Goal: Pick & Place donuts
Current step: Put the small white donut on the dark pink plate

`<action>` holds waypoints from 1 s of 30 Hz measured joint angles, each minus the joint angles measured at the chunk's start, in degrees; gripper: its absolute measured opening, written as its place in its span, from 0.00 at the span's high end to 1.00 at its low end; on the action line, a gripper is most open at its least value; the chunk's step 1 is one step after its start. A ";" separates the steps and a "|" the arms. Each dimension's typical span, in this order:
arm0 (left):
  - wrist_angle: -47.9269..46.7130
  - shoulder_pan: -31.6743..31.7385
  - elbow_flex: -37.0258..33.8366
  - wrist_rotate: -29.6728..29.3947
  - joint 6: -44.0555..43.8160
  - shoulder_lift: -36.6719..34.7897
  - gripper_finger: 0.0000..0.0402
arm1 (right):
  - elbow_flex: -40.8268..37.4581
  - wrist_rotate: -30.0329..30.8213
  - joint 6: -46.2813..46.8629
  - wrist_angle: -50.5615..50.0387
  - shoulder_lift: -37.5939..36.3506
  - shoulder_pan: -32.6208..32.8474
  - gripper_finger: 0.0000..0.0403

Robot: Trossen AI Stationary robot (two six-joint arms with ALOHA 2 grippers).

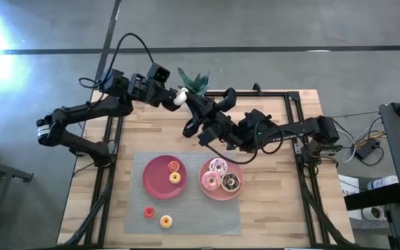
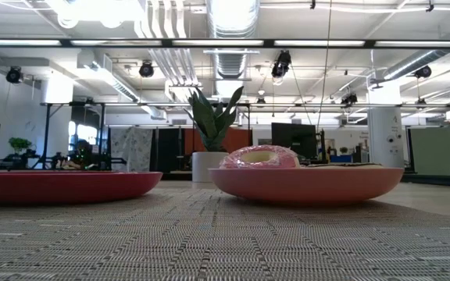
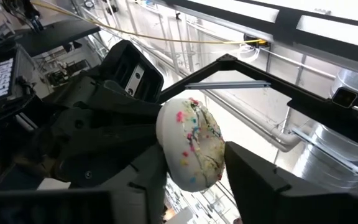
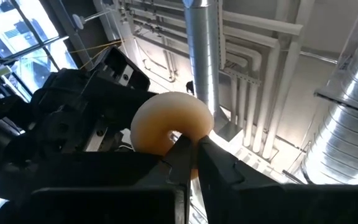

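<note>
Two black, multi-jointed arms of boxy matte links, each ending in a two-finger gripper: left gripper [image 1: 184, 99], right gripper [image 1: 194, 119]. Black cables loop over the left arm and trail beside the right. Fingers [image 3: 266, 183] are dark, angular, flat-faced plastic.

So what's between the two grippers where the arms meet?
A white sprinkled donut, seen in the high view between the left gripper and the right gripper. The right wrist view shows the right one pinching its ring.
</note>
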 joint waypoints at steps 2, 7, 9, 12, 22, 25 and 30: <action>-0.36 0.08 0.00 0.00 0.98 0.00 0.73 | 0.00 0.13 -0.14 0.00 0.00 0.00 0.97; -0.78 0.15 -0.02 -0.15 1.96 0.00 0.86 | 0.00 3.65 -0.14 -0.04 0.00 0.04 0.97; -1.30 0.17 -0.06 -0.48 2.79 0.02 0.90 | 0.00 6.00 0.12 -0.11 0.00 0.07 0.97; -2.52 0.49 -0.09 -0.79 3.88 0.05 0.94 | 0.00 9.46 3.21 -0.14 0.00 0.09 0.97; -4.19 2.68 -0.09 0.54 4.97 0.02 0.95 | -0.02 15.77 10.68 -0.17 -0.28 0.33 0.73; -4.17 3.80 -0.09 0.57 5.54 -0.09 0.95 | -0.05 21.77 13.42 -0.35 -0.28 0.33 0.62; -8.63 6.54 -0.09 3.67 9.97 -0.28 0.95 | -0.95 32.66 16.34 -0.33 -0.26 0.88 0.51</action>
